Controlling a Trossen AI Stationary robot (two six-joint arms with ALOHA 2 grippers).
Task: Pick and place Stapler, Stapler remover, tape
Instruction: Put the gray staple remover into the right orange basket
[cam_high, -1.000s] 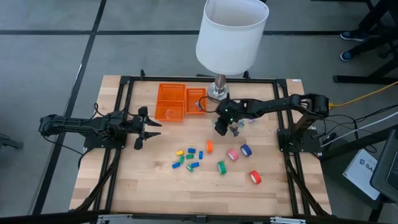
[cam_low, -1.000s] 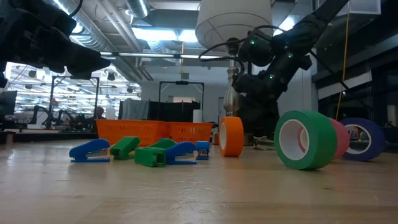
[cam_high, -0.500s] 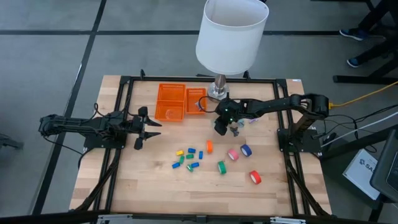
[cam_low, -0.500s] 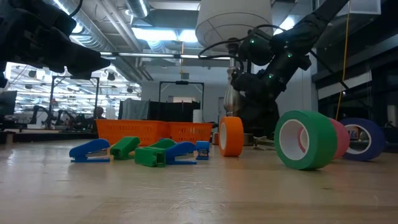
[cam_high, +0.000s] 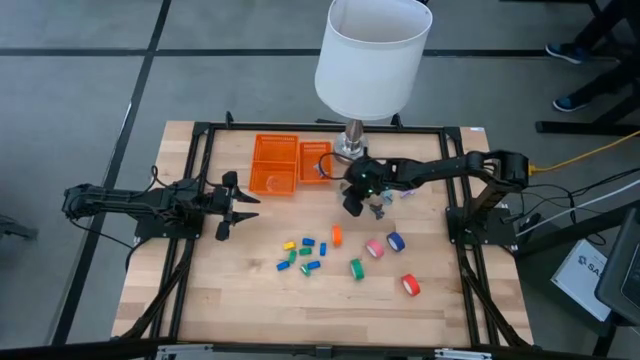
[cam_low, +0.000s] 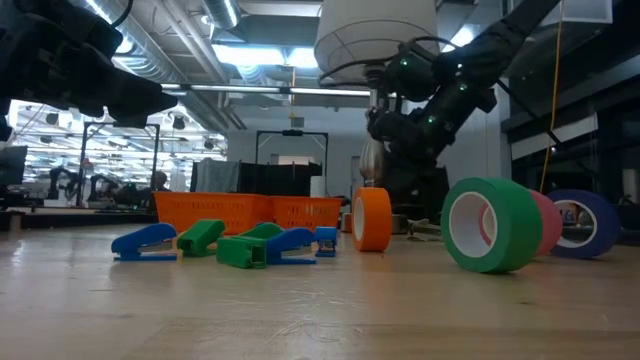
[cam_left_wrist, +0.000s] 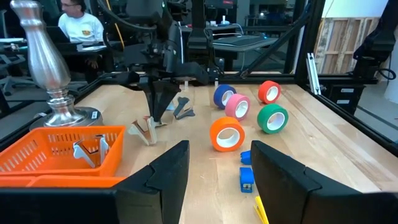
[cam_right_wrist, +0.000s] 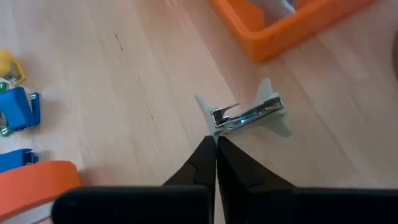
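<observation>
A: Where are the staple removers now?

B: 4 staple removers (cam_left_wrist: 144, 132) lie on the bare wood of the desk, near its back edge and just beside the lamp foot (cam_left_wrist: 59, 112). A 5th remover (cam_left_wrist: 87, 152) is inside the orange basket (cam_high: 275, 165), in the smaller compartment.

A: And the right gripper?

B: The right gripper (cam_high: 352, 205) hangs above these 4 removers and points down. Its jaws are pressed together with nothing between them. In the right wrist view, 1 remover lies on the wood just past the tips, and I cannot tell if it touches them.

A: The tape?

B: There are 5 rolls toward the right half of the desk. The orange roll (cam_high: 337, 236) stands on its edge near the middle. The pink roll (cam_high: 374, 248) and the blue roll (cam_high: 396, 242) are just beside each other. The green roll (cam_high: 356, 268) is nearer the front edge, and the red roll (cam_high: 410, 285) is the nearest to the front right corner.

A: The staplers?

B: The small staplers (cam_high: 303, 254), blue, green and yellow, lie in a loose group in the middle of the desk, to the left of the orange roll.

A: The left arm?

B: The left gripper (cam_high: 243, 207) waits over the left edge of the desk, its jaws apart and empty.
</observation>
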